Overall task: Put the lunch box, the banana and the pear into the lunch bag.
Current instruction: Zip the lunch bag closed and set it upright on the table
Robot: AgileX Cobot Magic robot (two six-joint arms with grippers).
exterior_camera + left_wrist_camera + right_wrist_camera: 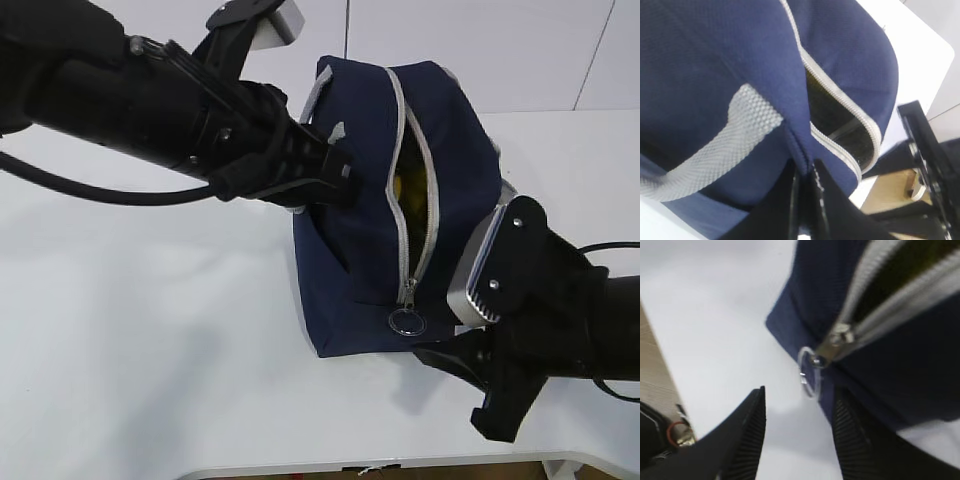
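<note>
Exterior view: looking down at a slant on a navy lunch bag standing upright on a white table, zipper partly undone, something yellow glimpsed through the slot, likely fruit already inside. Lunch box not visible anywhere; probably inside too, though impossible to confirm.

Left gripper pinching a fold of bag fabric beside a grey handle strap, jaws pressed together on the cloth. Right gripper hovering with jaws apart, holding nothing, ring pull dangling just ahead of the fingertips.

Judging the step as closing the bag: lining up both fingers either side of the ring, clamping squarely, then drawing along the zipper track while keeping the pinched fabric taut to stop bunching.

Smooth, matte white table all around; pale panelled wall behind; wood-toned floor showing past the table edge.
</note>
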